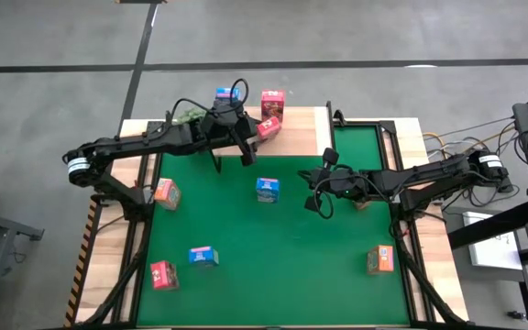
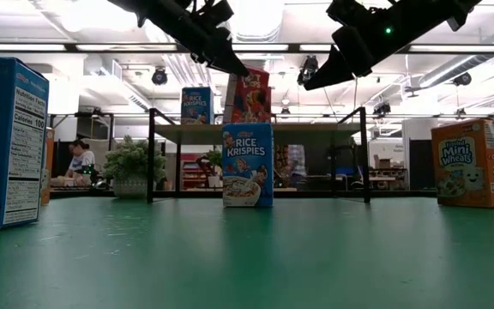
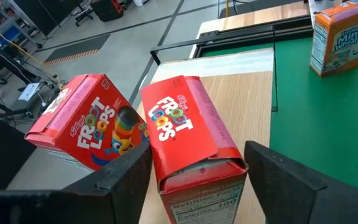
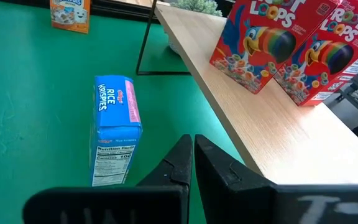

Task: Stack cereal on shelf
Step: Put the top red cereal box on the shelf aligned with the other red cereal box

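Note:
The shelf (image 1: 301, 137) stands at the table's far edge, a light wooden plank on black legs. On it stand a blue cereal box (image 1: 225, 94) and two red Froot Loops boxes (image 3: 89, 121) (image 3: 188, 134) side by side. My left gripper (image 3: 197, 180) is open at the shelf, one finger on each side of the nearer red box, which rests on the plank. My right gripper (image 4: 193, 155) hangs shut above the green mat, touching nothing, just right of an upright blue Rice Krispies box (image 4: 114, 124). My left gripper's fingers (image 3: 123, 180) stand on either side of the red box's near top end (image 3: 197, 174), coming slantwise down from the table's left side. Whether they touch the box I cannot tell. The box rests on the shelf plank (image 3: 247, 106).
More cereal boxes stand on the mat: an orange one (image 1: 166, 193) at the left, a blue one (image 1: 203, 257) and a red one (image 1: 164, 274) near left, an orange Mini Wheats box (image 1: 380, 260) near right. A green plant (image 1: 187, 115) sits at the shelf's left end.

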`<state>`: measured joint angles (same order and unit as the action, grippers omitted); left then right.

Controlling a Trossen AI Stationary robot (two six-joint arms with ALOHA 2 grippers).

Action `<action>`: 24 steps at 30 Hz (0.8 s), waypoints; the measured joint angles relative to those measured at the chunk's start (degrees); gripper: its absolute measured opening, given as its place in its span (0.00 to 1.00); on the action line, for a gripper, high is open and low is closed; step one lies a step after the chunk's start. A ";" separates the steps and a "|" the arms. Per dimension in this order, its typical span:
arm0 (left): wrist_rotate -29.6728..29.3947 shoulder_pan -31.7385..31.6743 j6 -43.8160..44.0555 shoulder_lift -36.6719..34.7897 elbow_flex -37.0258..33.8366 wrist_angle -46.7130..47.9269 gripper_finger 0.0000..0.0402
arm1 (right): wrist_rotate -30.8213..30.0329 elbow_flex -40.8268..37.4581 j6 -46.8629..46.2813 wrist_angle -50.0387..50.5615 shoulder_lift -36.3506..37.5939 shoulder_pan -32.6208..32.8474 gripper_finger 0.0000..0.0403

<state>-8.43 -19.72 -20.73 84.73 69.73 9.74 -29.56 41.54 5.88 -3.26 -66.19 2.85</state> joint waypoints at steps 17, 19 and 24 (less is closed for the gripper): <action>-3.53 0.75 -2.65 -4.96 2.40 8.02 0.59 | -0.02 0.00 -0.99 -0.49 0.00 0.00 0.02; -3.58 0.99 -2.61 -5.38 2.57 9.51 0.58 | -0.04 0.00 -1.45 -0.48 0.00 0.00 0.02; -4.42 0.99 -2.60 -6.27 2.20 10.41 0.52 | -0.08 0.00 -1.52 -0.49 0.00 -0.14 0.02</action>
<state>-12.85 -18.73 -23.32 78.46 71.93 20.15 -29.64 41.54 4.36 -3.75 -66.19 2.72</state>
